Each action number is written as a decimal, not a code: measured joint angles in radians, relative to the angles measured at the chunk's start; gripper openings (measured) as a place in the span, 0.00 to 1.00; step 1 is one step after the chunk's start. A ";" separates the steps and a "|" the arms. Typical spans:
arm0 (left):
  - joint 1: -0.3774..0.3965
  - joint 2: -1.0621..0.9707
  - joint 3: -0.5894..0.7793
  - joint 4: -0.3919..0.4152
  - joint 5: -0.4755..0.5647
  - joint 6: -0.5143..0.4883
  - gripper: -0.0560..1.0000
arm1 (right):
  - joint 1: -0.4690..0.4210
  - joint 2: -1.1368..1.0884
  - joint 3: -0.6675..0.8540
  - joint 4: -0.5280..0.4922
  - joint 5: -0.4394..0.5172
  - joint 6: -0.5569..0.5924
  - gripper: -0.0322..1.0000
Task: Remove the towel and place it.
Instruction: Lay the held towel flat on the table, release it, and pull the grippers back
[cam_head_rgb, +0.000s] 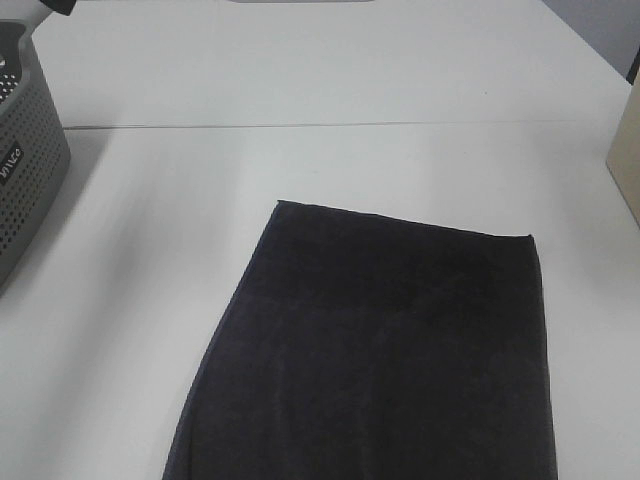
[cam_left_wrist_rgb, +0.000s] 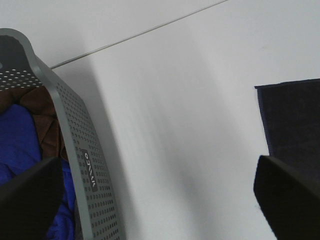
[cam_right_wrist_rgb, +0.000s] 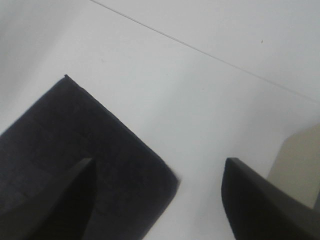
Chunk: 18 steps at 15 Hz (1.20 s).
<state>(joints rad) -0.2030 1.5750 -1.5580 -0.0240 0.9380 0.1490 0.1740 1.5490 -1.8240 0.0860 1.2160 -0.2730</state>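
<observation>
Grey perforated basket (cam_head_rgb: 25, 170), white table (cam_head_rgb: 300, 170), beige box (cam_head_rgb: 628, 165)

The large charcoal-black soft towel (cam_head_rgb: 380, 350) runs off the high view's bottom edge, its near end unseen. The grey perforated plastic basket (cam_head_rgb: 25, 170) is cut by the left edge (its lettering too small to read). A pale tan box-like shape (cam_head_rgb: 628, 160) shows only a sliver at the right edge; what it is cannot be told.

White table (cam_head_rgb: 300, 90) bears a flat dark towel (cam_head_rgb: 390, 350) and grey basket (cam_head_rgb: 25, 170).
</observation>
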 joint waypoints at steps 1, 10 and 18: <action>0.012 0.016 0.000 -0.054 0.000 0.027 0.98 | -0.093 0.020 -0.001 0.100 0.000 -0.019 0.69; 0.156 0.302 -0.001 -0.514 0.022 0.362 0.97 | -0.297 0.342 0.034 0.332 -0.005 -0.107 0.68; 0.117 0.521 -0.058 -0.696 0.021 0.537 0.96 | -0.287 0.349 0.555 0.397 -0.436 -0.278 0.68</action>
<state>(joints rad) -0.0860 2.0960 -1.6160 -0.7200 0.9590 0.6860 -0.1130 1.8980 -1.2690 0.4830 0.7800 -0.5510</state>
